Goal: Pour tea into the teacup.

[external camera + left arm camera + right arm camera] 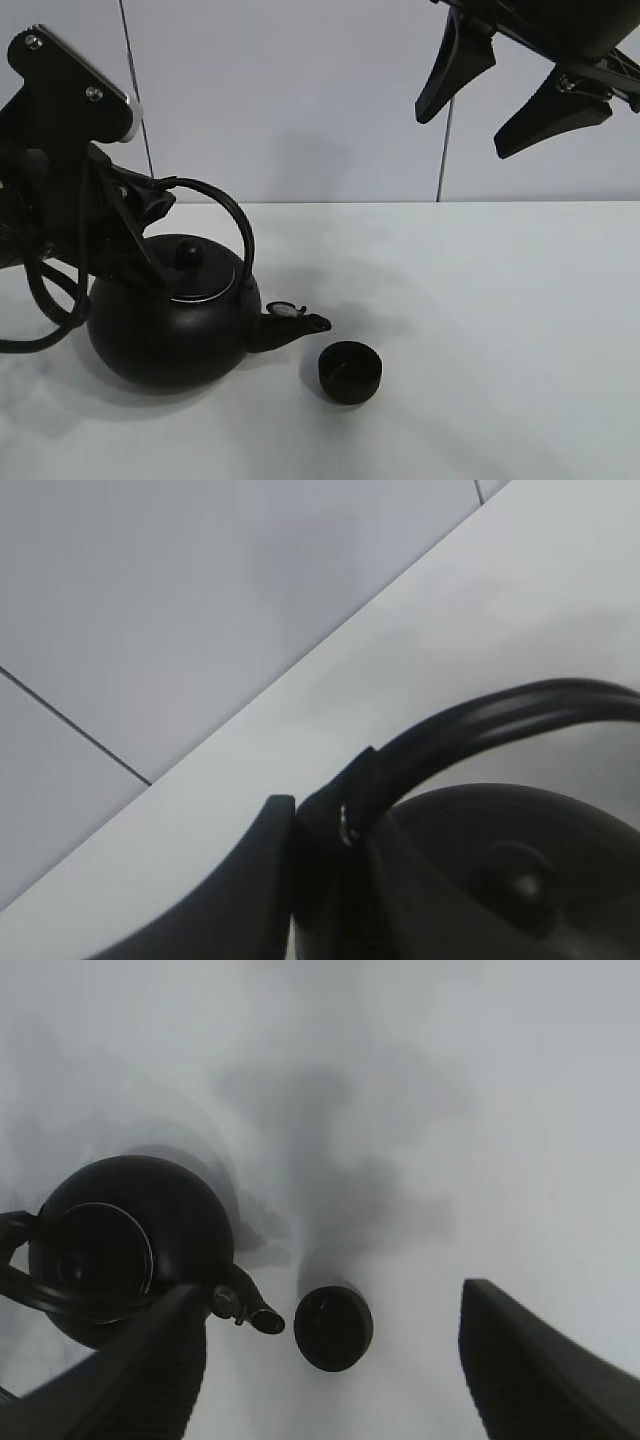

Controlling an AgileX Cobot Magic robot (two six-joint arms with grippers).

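A big round black kettle (170, 325) stands upright on the white table (500, 330), left of centre. Its spout (298, 324) points right toward the teacup (350, 371), a small low black cup a short gap away. My left gripper (155, 203) is shut on the left end of the kettle's arched handle (235, 215). In the left wrist view its fingers (330, 825) clamp the handle (500, 715) above the lid knob (515, 870). My right gripper (465, 130) hangs open high at the back right. It looks down on kettle (130, 1245) and teacup (333, 1327).
A pale panelled wall (300, 100) runs behind the table. The left arm's cables (50, 300) loop down beside the kettle at the far left. The white tabletop stretches to the right and front of the teacup.
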